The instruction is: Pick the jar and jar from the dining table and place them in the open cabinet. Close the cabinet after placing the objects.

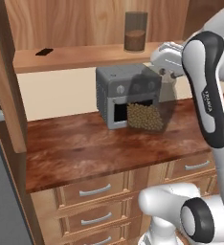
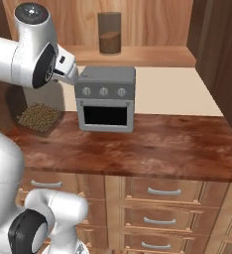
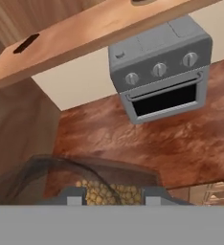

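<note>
Pellet jar (image 3: 106, 191) nearest hand cam, between the gripper (image 3: 109, 196) tips, fingers pinching it; hangs in front of counter, well short of grey oven (image 2: 105, 98). Powder jar (image 1: 135, 31) already on cabinet shelf (image 1: 75, 56). Step, as judged: carrying 2nd jar to cabinet. Next: lift above shelf edge, move in beside 1st jar, w/o clipping oven. Drawers (image 2: 157, 198) below counter.
</note>
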Tool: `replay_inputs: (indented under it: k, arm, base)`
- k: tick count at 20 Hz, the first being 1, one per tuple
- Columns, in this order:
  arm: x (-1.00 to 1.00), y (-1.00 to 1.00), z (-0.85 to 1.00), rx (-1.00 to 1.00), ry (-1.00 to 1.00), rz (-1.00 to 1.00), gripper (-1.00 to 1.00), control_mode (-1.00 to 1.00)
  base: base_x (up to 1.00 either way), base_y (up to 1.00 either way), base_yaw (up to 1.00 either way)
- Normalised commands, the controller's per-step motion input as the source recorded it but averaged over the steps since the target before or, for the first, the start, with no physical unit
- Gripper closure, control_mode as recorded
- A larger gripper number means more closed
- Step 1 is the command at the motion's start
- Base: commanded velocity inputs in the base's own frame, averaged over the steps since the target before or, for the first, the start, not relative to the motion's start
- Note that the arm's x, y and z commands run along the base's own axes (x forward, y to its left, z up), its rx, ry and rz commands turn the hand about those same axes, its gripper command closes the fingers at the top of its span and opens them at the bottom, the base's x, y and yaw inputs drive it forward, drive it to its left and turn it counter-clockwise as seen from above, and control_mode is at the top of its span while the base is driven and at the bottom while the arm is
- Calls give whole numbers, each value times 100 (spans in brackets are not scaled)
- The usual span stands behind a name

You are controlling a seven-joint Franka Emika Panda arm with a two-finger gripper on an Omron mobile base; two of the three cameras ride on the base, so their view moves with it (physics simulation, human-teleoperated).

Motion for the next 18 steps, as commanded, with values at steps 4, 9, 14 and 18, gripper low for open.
replay_inputs:
  k: [4,9,14,18]
  arm:
    - [0,2,92,-5,-6,0,100,-100]
    - [0,8,83,-7,-13,0,100,-100]
    - [31,13,64,-4,-21,0,100,-100]
    - [19,29,29,-6,-33,0,100,-100]
  base:
    - [0,0,0]
    - [0,0,0]
    - [0,0,0]
    - [0,0,0]
